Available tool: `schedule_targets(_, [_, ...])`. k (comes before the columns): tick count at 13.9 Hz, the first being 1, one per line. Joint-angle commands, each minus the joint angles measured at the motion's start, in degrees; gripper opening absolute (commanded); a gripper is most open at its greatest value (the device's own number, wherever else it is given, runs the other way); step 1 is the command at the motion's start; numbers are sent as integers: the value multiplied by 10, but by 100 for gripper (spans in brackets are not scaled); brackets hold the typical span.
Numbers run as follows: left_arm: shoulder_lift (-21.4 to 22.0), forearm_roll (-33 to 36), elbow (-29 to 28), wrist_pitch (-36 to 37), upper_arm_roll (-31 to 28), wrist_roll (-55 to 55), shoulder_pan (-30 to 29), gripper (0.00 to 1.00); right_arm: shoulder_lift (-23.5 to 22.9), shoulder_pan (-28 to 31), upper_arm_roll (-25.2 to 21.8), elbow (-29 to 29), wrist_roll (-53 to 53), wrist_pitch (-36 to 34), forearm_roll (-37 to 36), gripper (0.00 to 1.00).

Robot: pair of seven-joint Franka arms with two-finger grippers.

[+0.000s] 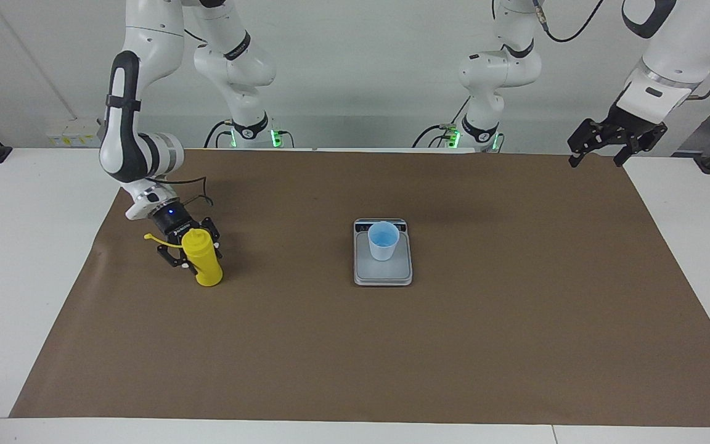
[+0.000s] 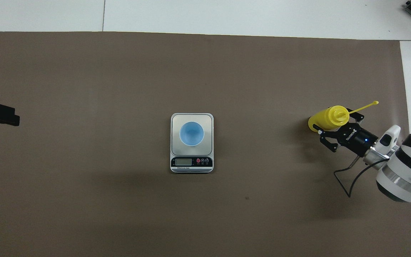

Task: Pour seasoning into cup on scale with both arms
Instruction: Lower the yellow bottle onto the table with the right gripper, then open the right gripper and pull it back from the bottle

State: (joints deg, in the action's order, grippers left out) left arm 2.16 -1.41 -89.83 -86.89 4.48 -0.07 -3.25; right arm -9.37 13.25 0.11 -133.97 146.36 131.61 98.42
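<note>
Jaws of the right gripper [image 1: 195, 256] are set about the upper body of the seasoning [image 1: 203, 264]; whether they clasp it or have let go cannot be told. The bottle is stood upright on the brown mat [image 1: 515, 320], toward the right arm's end of the table and well apart from the scale [image 1: 383, 275].

It is seen as a bright yellow cylinder with a nozzle top, and its thin cap strap [image 1: 156, 238] is stuck out to one side. A light, soft-walled plastic body is judged likely, smooth enough to slip and easily squeezed. It is best taken around the middle of the body, below the shoulder and clear of the strap, with only moderate pressure so that nothing is forced out early.

At the table's middle the light-blue cup [image 1: 383, 242] is stood on the scale's plate. It is judged very light and easily tipped by a bump.

The left gripper [image 1: 596, 161] is held with jaws wide and nothing in them, over the middle of the mat's edge nearest the left arm's base, and that arm waits.
</note>
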Motion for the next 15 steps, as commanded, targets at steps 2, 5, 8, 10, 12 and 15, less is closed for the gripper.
schedule_targets(2, [15, 5, -17, 3, 5, -5, -6, 100, 7, 18, 5, -4, 19, -13, 15, 100])
schedule_targets(5, [15, 5, -17, 3, 5, -5, -6, 100, 10, 19, 3, -4, 18, -10, 5, 100])
schedule_targets(8, [15, 5, -17, 3, 5, -5, -6, 100, 13, 37, 3, -4, 18, -7, -51, 100])
schedule_targets(10, [15, 5, -17, 3, 5, -5, -6, 100, 16, 42, 3, -9, 17, -8, -61, 100])
schedule_targets(12, [15, 5, -17, 3, 5, -5, -6, 100, 22, 42, 3, -23, 17, -8, -61, 100])
schedule_targets(15, [15, 5, -17, 3, 5, -5, -6, 100, 27, 51, 2, -36, 14, 0, -111, 100])
